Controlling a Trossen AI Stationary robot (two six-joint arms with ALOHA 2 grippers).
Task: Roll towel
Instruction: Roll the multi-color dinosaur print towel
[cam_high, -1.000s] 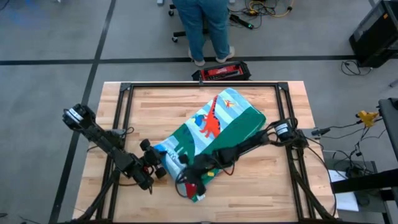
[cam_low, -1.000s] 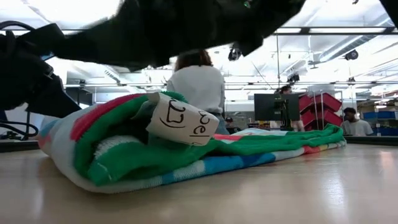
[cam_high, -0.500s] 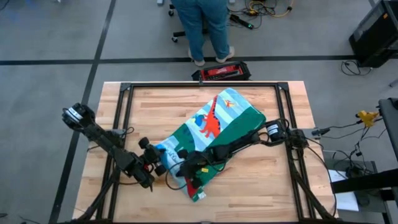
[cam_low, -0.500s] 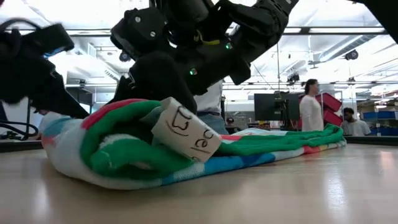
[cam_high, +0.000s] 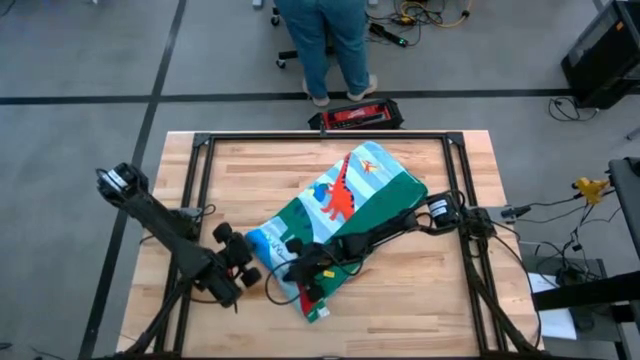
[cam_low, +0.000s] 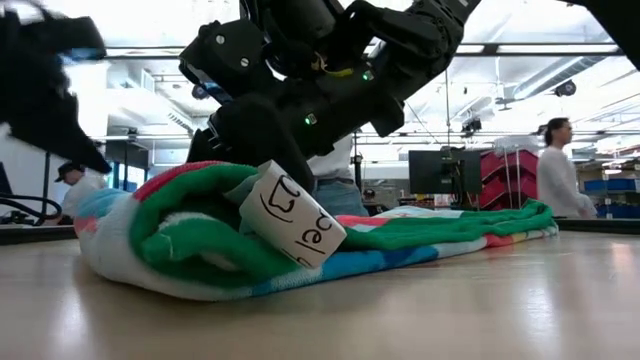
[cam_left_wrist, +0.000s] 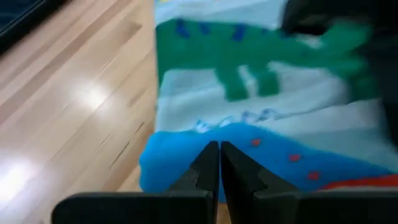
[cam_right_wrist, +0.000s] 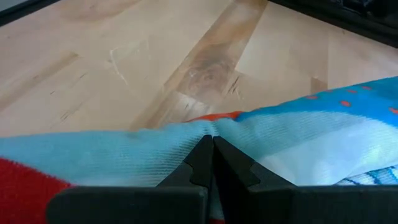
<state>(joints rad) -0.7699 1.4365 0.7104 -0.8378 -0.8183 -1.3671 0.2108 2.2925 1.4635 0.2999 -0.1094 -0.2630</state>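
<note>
The towel (cam_high: 350, 210) lies slantwise across the wooden table, green with a red dinosaur on pale blue. Its near-left end is rolled over into a thick fold (cam_low: 190, 235), with a white label (cam_low: 292, 215) sticking out of it. My right gripper (cam_right_wrist: 211, 142) is down on that rolled end (cam_high: 293, 272), shut against the cloth. My left gripper (cam_left_wrist: 219, 149) is shut beside the towel's left edge (cam_high: 252, 272), its tips over the blue border (cam_left_wrist: 186, 168). Whether it touches the cloth I cannot tell. My right gripper rests its two shut fingertips against the towel's pale blue cloth (cam_right_wrist: 186, 140), on the rolled near-left end. The fingers slant down from the table's right side. The towel stays on the table.
A black metal frame (cam_high: 330, 135) runs around the tabletop. A red and black box (cam_high: 355, 115) sits at the far edge, and a person (cam_high: 325, 40) stands beyond it. Bare wood (cam_high: 420, 290) lies near and right of the towel.
My right gripper has come down from above onto the towel's rolled end, moving a little toward the table's far edge. My left gripper has risen and tipped beside the towel's left edge. The rolled end has stayed where it was.
</note>
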